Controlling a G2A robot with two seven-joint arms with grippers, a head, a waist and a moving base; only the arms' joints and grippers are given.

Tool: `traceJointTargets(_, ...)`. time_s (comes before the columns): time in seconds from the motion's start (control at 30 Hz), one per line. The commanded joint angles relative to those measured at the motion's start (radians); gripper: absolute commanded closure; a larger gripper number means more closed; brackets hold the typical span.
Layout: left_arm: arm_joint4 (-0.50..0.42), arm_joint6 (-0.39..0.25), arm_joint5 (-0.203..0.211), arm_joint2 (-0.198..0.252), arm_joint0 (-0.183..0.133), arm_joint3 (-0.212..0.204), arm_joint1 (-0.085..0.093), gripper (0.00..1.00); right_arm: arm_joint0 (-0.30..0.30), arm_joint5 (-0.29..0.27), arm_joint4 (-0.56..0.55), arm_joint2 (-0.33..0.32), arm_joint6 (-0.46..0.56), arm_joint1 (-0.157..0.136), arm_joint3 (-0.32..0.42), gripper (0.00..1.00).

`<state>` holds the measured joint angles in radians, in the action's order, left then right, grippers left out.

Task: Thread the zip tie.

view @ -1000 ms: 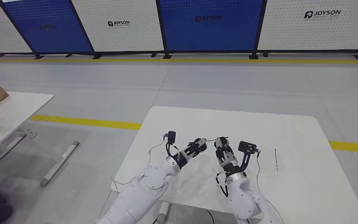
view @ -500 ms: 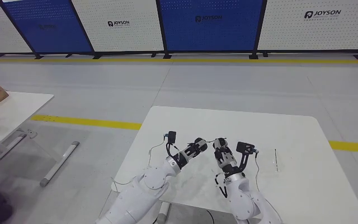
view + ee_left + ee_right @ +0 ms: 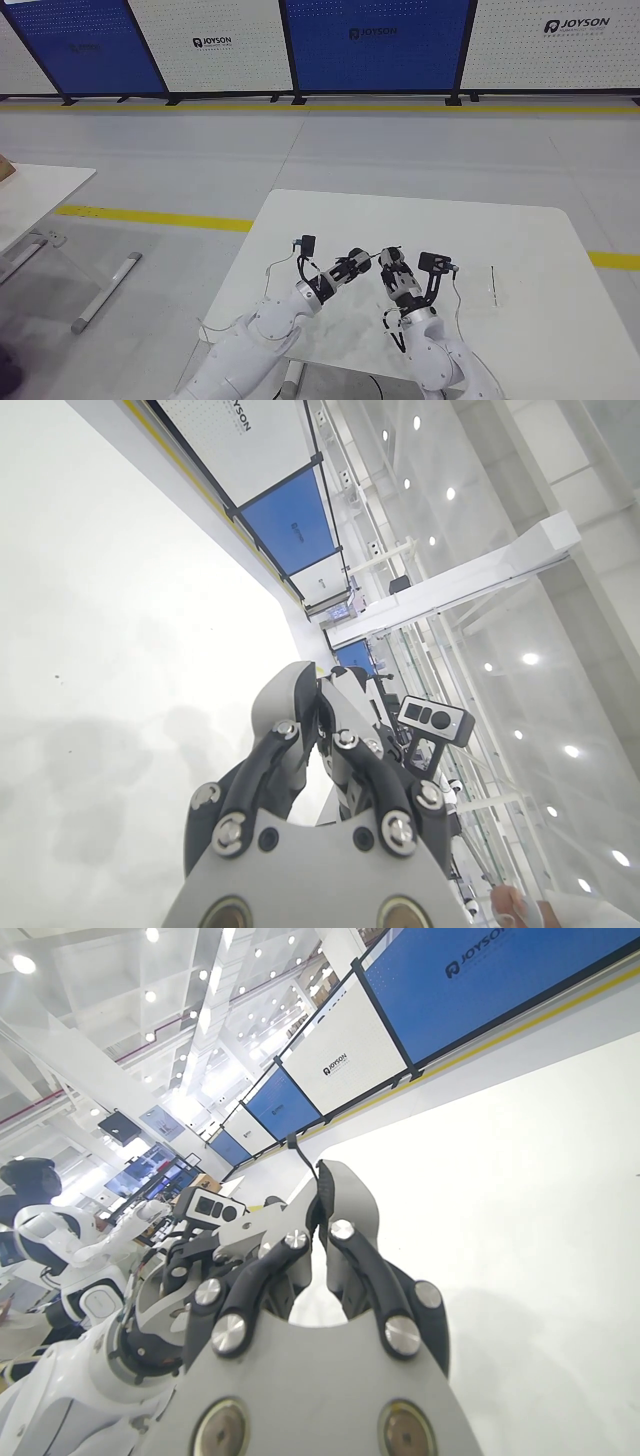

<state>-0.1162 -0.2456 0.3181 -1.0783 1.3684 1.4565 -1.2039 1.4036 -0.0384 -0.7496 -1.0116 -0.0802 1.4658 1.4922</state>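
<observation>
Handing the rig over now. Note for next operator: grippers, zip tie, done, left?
Right gripper: shut on the thin black plastic zip tie, whose thicker end sticks out past the fingertips, above the white table.
Left gripper: shut, close beside the right one; cannot tell whether it pinches the tail.
Done: tie is gripped, off the table.
Left: no closed loop visible; tail probably needs feeding through the head.
Thin dark strip lies on the table on the right arm's side.
</observation>
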Motion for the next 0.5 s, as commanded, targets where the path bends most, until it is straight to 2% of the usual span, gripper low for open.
traceJointTargets(0.0,-0.004,-0.003,0.001,-0.001,0.001,0.001,0.000,1.00,0.000,-0.001,0.002,0.000,0.007,0.000,-0.002,1.00)
traceJointTargets(0.3,0.005,-0.010,0.011,-0.008,0.010,0.007,0.003,1.00,0.000,-0.024,0.031,-0.005,0.030,0.001,-0.005,1.00)
traceJointTargets(0.47,0.023,0.018,0.006,-0.006,0.013,0.005,0.002,1.00,0.005,-0.040,0.044,-0.016,0.033,-0.001,-0.001,1.00)
